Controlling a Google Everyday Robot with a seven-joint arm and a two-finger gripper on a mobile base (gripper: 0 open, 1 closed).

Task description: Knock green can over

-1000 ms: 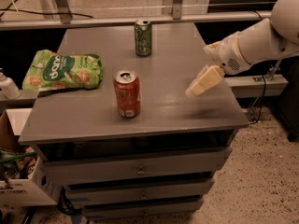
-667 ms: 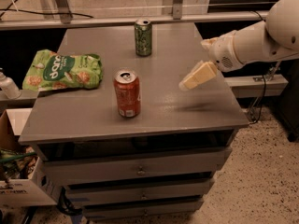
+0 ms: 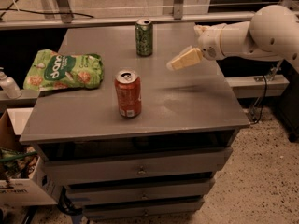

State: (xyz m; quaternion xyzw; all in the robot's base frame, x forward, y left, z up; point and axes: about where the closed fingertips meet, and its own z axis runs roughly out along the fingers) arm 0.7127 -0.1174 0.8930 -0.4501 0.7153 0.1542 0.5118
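The green can (image 3: 144, 37) stands upright near the far edge of the grey table (image 3: 196, 108), slim, with pale mottled markings and a silver top. My gripper (image 3: 174, 65) hangs above the table on the white arm that reaches in from the right. It is to the right of the green can and a little nearer to me, apart from it. Its cream fingers (image 3: 186, 59) point left toward the can.
An orange-red drink can (image 3: 128, 94) stands upright at the table's front middle. A flat green snack bag (image 3: 64, 70) lies at the left. A white bottle (image 3: 8, 85) stands off the left edge. Drawers sit under the tabletop, and a cardboard box (image 3: 18, 185) stands lower left.
My gripper has moved left and toward the far edge, closer to the green can. Both cans and the bag have not moved.
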